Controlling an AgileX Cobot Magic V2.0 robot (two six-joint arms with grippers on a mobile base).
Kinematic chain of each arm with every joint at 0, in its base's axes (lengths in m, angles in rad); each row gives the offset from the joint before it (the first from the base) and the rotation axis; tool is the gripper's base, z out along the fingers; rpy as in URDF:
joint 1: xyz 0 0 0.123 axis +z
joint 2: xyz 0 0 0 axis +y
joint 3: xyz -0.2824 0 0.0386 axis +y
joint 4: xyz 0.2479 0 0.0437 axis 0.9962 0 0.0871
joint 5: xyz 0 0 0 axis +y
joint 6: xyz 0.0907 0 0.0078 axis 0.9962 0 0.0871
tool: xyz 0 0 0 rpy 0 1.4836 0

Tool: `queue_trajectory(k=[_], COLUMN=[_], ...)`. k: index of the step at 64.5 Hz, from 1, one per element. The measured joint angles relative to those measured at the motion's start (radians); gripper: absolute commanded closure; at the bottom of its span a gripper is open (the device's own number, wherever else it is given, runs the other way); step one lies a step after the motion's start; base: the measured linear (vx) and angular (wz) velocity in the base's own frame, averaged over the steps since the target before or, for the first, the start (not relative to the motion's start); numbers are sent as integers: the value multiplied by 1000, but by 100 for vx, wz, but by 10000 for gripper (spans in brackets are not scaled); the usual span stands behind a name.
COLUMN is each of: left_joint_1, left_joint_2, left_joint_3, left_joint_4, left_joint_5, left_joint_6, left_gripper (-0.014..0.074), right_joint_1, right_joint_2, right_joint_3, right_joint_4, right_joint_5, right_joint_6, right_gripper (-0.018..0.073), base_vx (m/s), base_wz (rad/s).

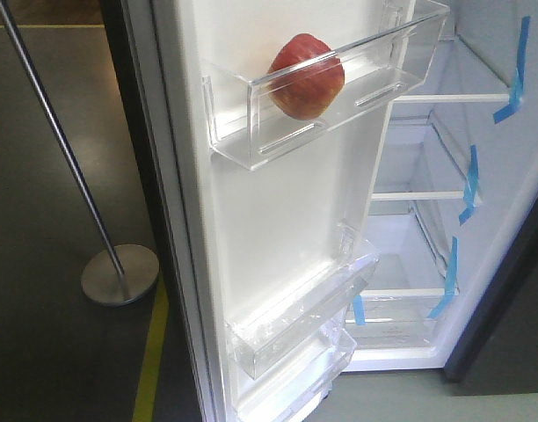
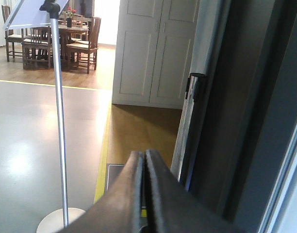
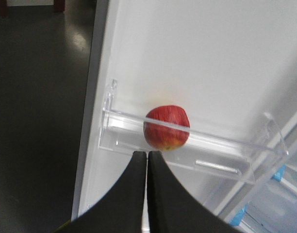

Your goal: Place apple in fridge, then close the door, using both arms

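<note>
Pressing the left gripper [image 2: 144, 154] fully shut, dark fingers meeting with no gap and clamping nothing. Hanging just left of a dark grey upright face, apparently the outside of the door [image 2: 236, 126], without visibly touching it.

Leaving broad open floor [image 2: 27, 145] on the left, interrupted only by a thin metal stand pole [image 2: 61, 126] on a round base [image 1: 119, 274]. Running a yellow floor line [image 1: 150, 360] between that base and the door's outer edge.

Showing the door [image 1: 278, 237] standing wide open in the front view, white inner side facing the camera. Cradling the apple [image 1: 306, 76] in the upper clear bin [image 1: 243, 132] on that inner side, about mid-length, behind the bin's transparent front wall. Carrying two more clear bins [image 1: 287, 330] lower down.

Opening rightward onto the fridge [image 1: 515, 211], its white shelves [image 1: 427, 195] marked at the edges with blue tape [image 1: 469, 186].

Closing the right gripper [image 3: 147, 154] completely too, fingers flush together, gripping nothing. Pointing nearly level toward the apple [image 3: 166, 127] from just before the bin, tips apart from both.
</note>
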Motion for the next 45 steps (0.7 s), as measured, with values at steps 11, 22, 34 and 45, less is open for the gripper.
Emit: queue_trajectory(k=[11,22,34,45], left_joint_1=[0,0,0,0], left_joint_2=[0,0,0,0], left_joint_3=[0,0,0,0], left_joint_4=[0,-81,-219,-250], left_joint_5=[0,-17,-37,-82], left_joint_6=[0,-85,-193,-227], left_gripper=[603,603,603,603], right_joint_1=[0,0,0,0], right_joint_2=[-226,-400,-569,-660], right_joint_3=[341,643,850,901], right_joint_4=[-48,-71,-75,-75], right_joint_5=[-95,-118,-121,-123], right_joint_6=[28,83,110,127], right_gripper=[564,564,564,564], base_vx=[0,0,0,0], base_wz=[0,0,0,0])
